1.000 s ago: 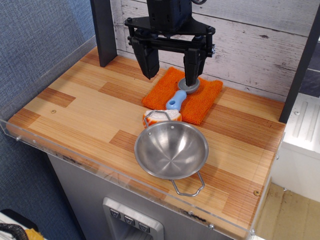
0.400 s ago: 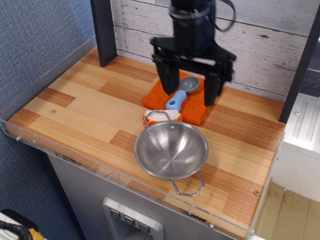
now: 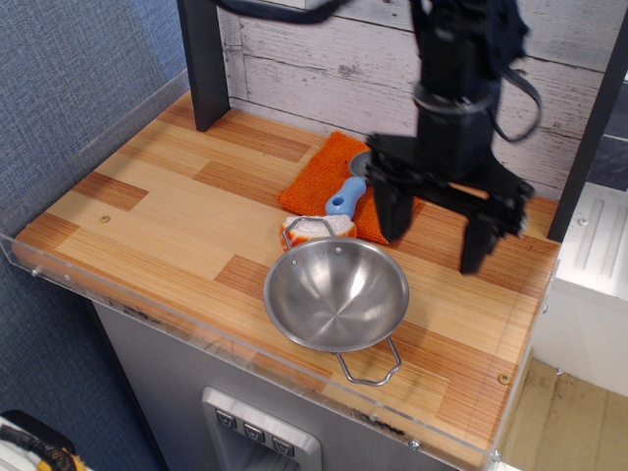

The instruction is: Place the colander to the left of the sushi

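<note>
The colander (image 3: 336,294) is a shiny round steel bowl with thin wire loop handles, standing on the wooden table near its front edge. The sushi (image 3: 316,230), orange with a white ridged top, lies right behind the colander's far rim, touching or nearly touching it. My gripper (image 3: 434,234) is open and empty. It hangs above the table to the right of the colander's far side, its two black fingers (image 3: 394,214) spread wide apart.
An orange cloth (image 3: 334,177) lies at the back with a grey-and-blue scoop (image 3: 346,196) on it, partly hidden by my arm. A dark post (image 3: 204,61) stands at the back left. A clear plastic lip (image 3: 245,355) runs along the table's front edge.
My gripper has moved from above the scoop and cloth to the right and toward the front, and now sits lower beside the colander. The colander, sushi and scoop have not moved.
</note>
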You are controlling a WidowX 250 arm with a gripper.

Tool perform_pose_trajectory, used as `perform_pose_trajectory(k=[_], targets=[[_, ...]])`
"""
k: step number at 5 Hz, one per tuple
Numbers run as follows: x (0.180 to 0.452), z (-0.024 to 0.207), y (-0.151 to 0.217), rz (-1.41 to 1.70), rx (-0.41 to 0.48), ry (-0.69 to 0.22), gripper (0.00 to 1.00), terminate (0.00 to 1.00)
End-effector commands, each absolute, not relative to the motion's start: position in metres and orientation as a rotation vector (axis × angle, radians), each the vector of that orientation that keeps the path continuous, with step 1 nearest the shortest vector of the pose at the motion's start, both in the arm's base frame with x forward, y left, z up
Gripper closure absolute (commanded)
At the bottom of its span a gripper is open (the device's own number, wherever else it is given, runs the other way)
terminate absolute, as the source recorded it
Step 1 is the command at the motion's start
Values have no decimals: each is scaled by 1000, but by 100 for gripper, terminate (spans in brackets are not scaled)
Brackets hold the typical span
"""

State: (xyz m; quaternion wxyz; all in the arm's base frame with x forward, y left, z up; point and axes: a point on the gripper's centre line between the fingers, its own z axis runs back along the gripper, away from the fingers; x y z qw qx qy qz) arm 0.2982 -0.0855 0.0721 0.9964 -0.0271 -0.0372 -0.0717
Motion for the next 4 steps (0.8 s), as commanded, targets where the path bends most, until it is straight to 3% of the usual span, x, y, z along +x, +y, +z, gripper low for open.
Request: perform_pose_trajectory(k=[1, 2, 3, 4], targets=[[278, 51, -105, -171, -56, -54, 0, 0], [264, 48, -93, -137, -67, -56, 0, 0], [257, 55, -76, -103, -86, -146, 0, 0], [258, 56, -66, -80, -104, -157, 0, 0]])
